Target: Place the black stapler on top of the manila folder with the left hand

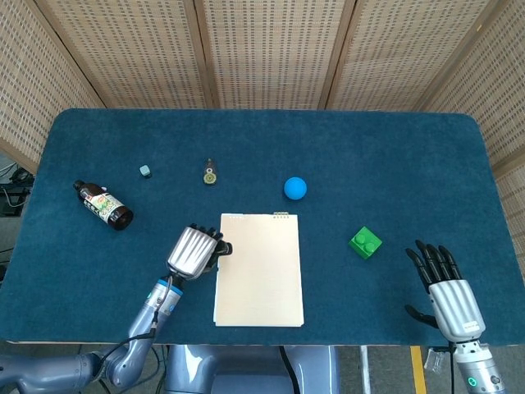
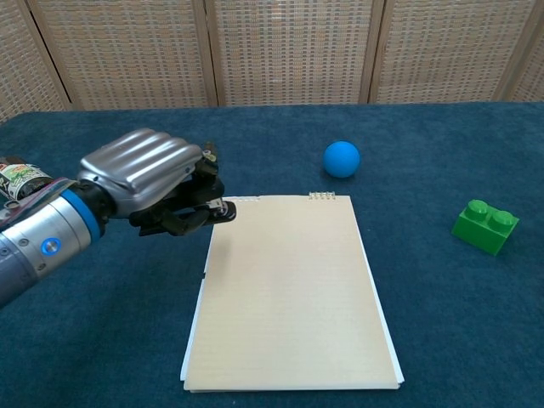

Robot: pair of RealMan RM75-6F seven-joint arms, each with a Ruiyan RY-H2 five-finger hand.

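My left hand (image 1: 195, 250) (image 2: 151, 180) grips the black stapler (image 2: 209, 209), lifted off the table. Only the stapler's tip (image 1: 224, 247) shows past the curled fingers. It hangs over the left edge of the manila folder (image 1: 259, 269) (image 2: 289, 289), which lies flat at the table's front centre. My right hand (image 1: 447, 295) hovers over the front right corner, fingers spread, holding nothing. It does not appear in the chest view.
A brown bottle (image 1: 103, 204) lies on its side at the left. Behind the folder are a small grey cube (image 1: 145, 171), a small dark round-ended object (image 1: 210, 172) and a blue ball (image 1: 295, 188) (image 2: 341, 159). A green brick (image 1: 365, 243) (image 2: 484, 226) sits right of the folder.
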